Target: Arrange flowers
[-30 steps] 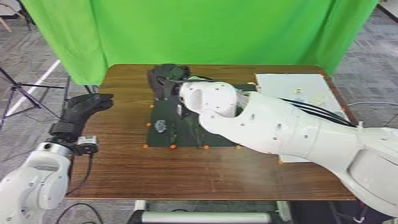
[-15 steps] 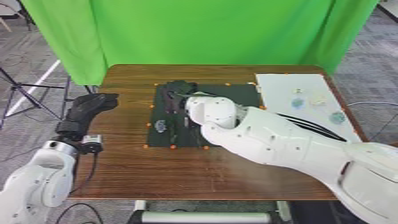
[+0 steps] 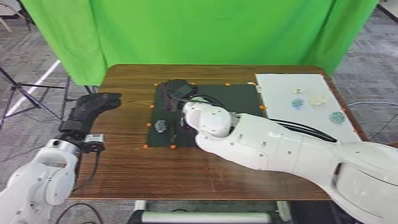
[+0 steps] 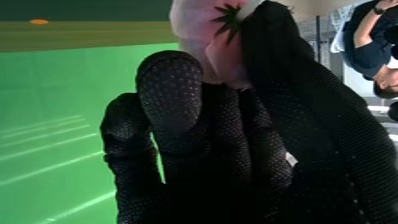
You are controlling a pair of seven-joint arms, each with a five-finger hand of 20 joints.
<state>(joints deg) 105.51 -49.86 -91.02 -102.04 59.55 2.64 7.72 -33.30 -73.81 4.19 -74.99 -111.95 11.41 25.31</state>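
Observation:
In the head view my right hand (image 3: 178, 89) is over the upper left part of the dark green mat (image 3: 233, 92), its arm crossing from the right. The right wrist view shows the right hand (image 4: 209, 135) with a pale pink flower (image 4: 202, 45) pinched between its thumb and fingers; a small green star-shaped leaf lies against the petals. A greyish flower piece (image 3: 161, 126) lies on the mat's left part. My left hand (image 3: 93, 106) is at the table's left edge, fingers loosely extended, holding nothing.
A white board (image 3: 293, 85) on the table's right side bears several small pale and bluish-green pieces (image 3: 337, 117). Orange dots mark the mat's border. A green curtain (image 3: 213, 35) hangs behind the brown table (image 3: 124, 175).
My right hand has moved down and slightly right from the mat's far left corner, with its forearm lower. More of the white board's pieces are uncovered. The left hand has shifted slightly right.

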